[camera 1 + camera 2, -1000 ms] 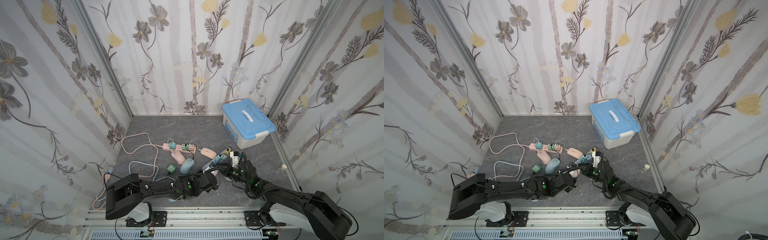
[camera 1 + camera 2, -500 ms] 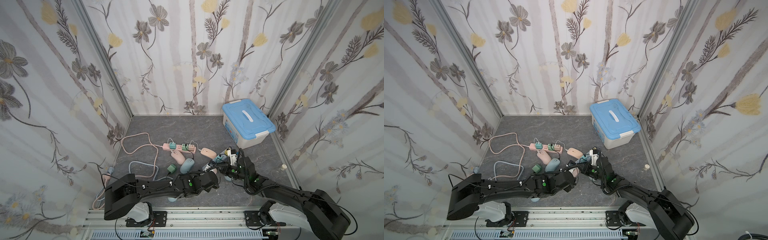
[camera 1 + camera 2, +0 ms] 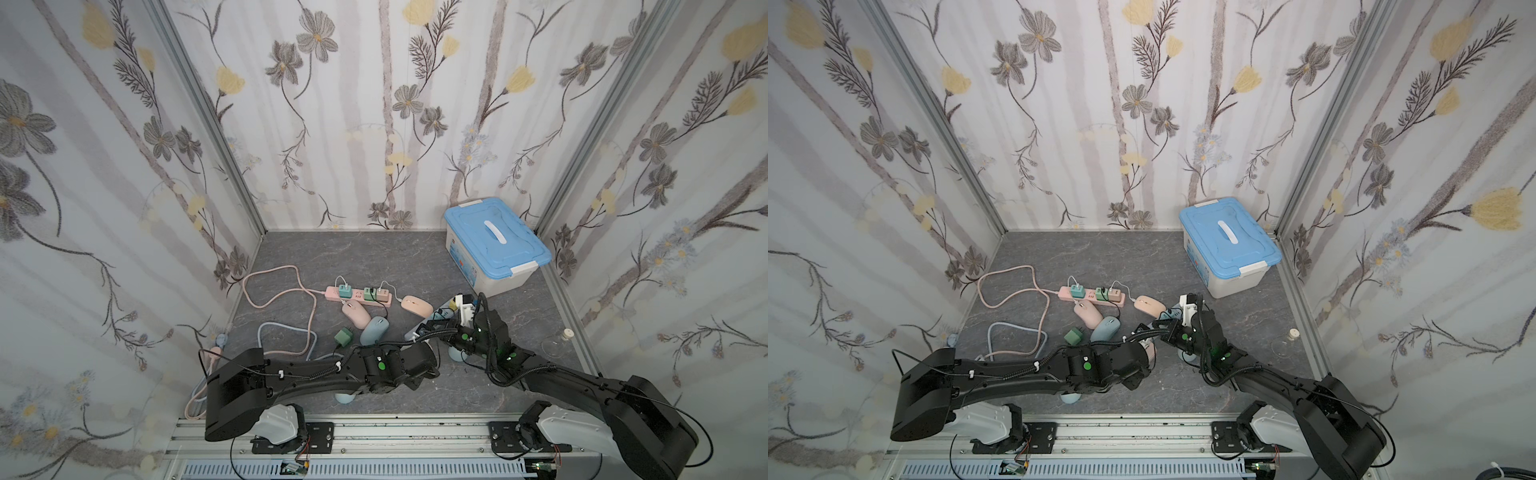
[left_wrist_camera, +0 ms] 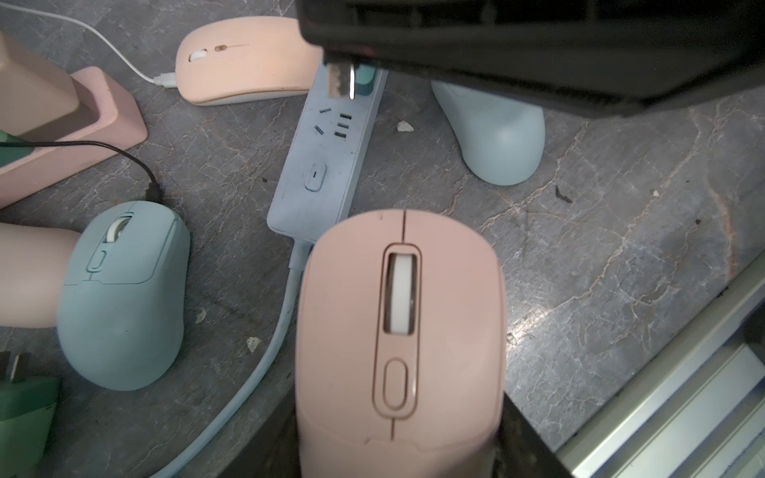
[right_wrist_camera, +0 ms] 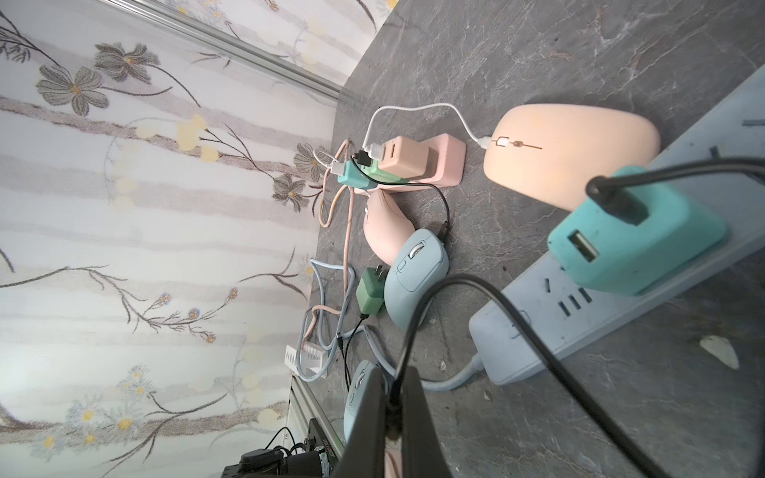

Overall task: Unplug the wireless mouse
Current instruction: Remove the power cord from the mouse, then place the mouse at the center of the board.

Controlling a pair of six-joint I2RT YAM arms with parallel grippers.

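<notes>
On the grey marbled tabletop, both top views showed two black arms reaching in from the near edge and meeting near the middle. The left gripper (image 3: 1148, 358) was clamped around a pink mouse (image 3: 1153, 352), the task's thing, low over the table. Just beside it, the right gripper (image 3: 440, 327) hung over a light blue power strip (image 3: 444, 311). Farther back lay a pink power strip (image 3: 357, 295) with small chargers plugged in. A peach flat mouse (image 3: 417, 306), a blue mouse (image 3: 374, 330) and a loose green charger (image 3: 343, 336) lay around it. A storage box with a blue lid (image 3: 494, 245) stood in the far right corner.

From the left wrist camera, the pink mouse (image 4: 399, 343) filled the frame, scroll wheel up. The left gripper's dark fingers (image 4: 519, 434) pressed against its two sides. No cable showed at its nose. Its nose overlapped the cord end of the light blue power strip (image 4: 327, 165). The blue mouse (image 4: 124, 298) lay beside it.

From the right wrist camera, the right gripper (image 5: 393, 414) was pressed together, pinching a thin black cable (image 5: 414, 323). That cable looped to a teal charger (image 5: 633, 244) seated in the light blue power strip (image 5: 600, 331). A white cable (image 5: 414, 109) ran from the peach flat mouse (image 5: 571, 153) to the pink power strip (image 5: 449, 161).
</notes>
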